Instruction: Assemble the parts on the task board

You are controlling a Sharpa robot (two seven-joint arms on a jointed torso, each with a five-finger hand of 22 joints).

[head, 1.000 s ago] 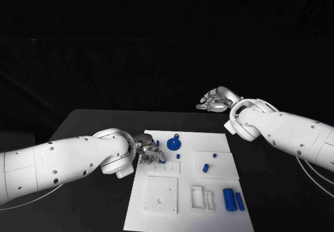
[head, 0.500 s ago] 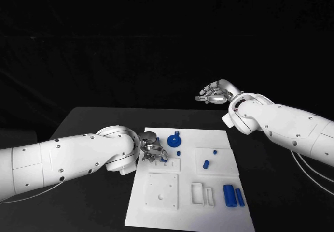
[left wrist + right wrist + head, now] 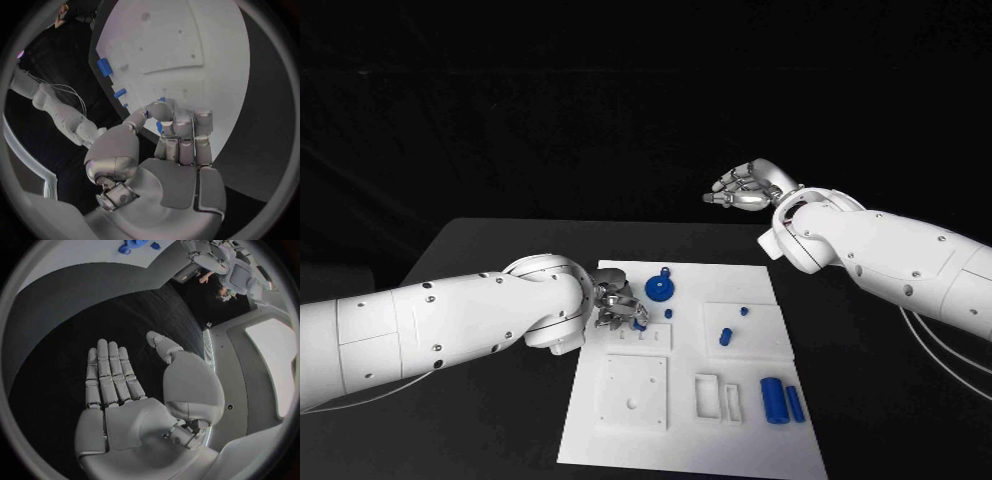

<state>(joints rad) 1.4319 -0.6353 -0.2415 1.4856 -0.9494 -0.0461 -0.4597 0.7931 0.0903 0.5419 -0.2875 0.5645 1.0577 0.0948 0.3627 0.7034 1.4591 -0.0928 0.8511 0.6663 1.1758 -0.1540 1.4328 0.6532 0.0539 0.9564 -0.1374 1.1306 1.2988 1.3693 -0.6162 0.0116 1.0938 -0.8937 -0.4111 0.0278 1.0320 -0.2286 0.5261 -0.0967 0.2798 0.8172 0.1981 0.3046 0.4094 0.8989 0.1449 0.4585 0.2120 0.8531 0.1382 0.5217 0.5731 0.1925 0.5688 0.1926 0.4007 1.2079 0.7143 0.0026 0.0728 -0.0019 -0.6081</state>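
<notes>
The white task board lies in the middle of the black table. My left hand hovers over the board's far-left area, fingers curled, pinching a small blue part just above a small slotted white block. In the left wrist view the same blue part shows between the thumb and fingers of the left hand. My right hand is raised beyond the table's far edge, apart from the board. It is flat and holds nothing, as the right hand shows in its wrist view.
On the board lie a round blue part, a small blue peg, a blue peg on a raised square, two blue cylinders near the front right, two white blocks and a square plate.
My left hand has crept a little to the right over the board with the blue part. My right hand has moved slightly. The camera has shifted a bit.
</notes>
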